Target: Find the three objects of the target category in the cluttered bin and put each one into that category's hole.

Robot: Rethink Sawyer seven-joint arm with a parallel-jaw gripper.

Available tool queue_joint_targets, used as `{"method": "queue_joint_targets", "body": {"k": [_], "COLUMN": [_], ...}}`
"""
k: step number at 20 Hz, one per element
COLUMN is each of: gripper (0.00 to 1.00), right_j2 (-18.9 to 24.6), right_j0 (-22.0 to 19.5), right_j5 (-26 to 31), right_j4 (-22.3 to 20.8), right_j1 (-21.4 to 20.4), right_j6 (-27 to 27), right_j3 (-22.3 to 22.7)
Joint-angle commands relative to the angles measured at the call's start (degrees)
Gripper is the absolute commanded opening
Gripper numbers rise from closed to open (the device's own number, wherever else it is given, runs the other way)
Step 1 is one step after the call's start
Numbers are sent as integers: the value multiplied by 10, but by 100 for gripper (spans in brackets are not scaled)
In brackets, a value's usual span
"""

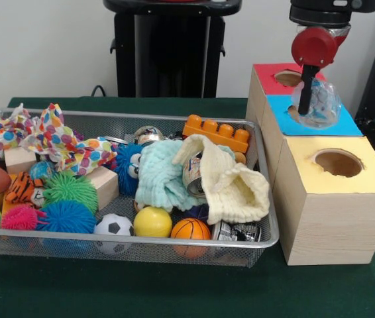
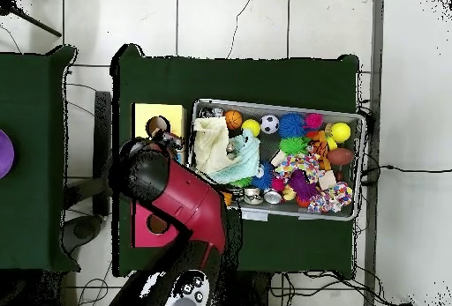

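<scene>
Hand point(image 1: 309, 89) closed on a crumpled clear plastic bottle point(image 1: 318, 104), hanging right over the blue-topped box point(image 1: 350, 124), middle of three boxes in a row at the right of the bin. Bottle held low over, perhaps touching, the blue box's hole, which sits mostly hidden behind it; hard to say from the front whether the bottom has entered the opening. Likely positioned there for a drop, so the blue hole looks like the target category's slot.

Red-topped box point(image 1: 266, 71) farther back, its hole open and clear. Yellow-topped box point(image 1: 373, 179) nearer, hole also open.

Left of the boxes, just beside them, a wire mesh bin point(image 1: 267, 218) on the green surface point(image 1: 174, 291), still crowded: yellow cloth point(image 1: 240, 189) and pale blue cloth point(image 1: 161, 175) draped over a can point(image 1: 193, 173), orange toy brick point(image 1: 217, 132) at the far edge, small basketball point(image 1: 190, 229), yellow ball point(image 1: 152, 222) and soccer ball point(image 1: 113, 226) along the near wall, spiky balls point(image 1: 68, 215) and wooden blocks point(image 1: 101, 185) at left.
</scene>
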Motion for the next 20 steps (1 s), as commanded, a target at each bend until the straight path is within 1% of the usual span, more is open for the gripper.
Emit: {"method": "queue_joint_targets", "body": {"k": [1,2,3,7,9,11,13,14,20], "gripper": [0,0,0,0,0,0,0,0,0], "right_j2": [90,82,84,90,106,106,123,140,183], "right_j0": [-28,-27,-29,-31,-35,-33,-44,-56,-84], "right_j5": [-42,-29,-31,-42,-64,-62,-85,-107,-157], "right_j4": [19,13,11,7,12,10,13,15,2], "right_j1": [7,9,8,5,4,0,-3,-6,-8], "right_j6": [52,57,57,58,52,55,44,34,33], "right_j3": [67,53,53,58,74,76,92,109,135]}}
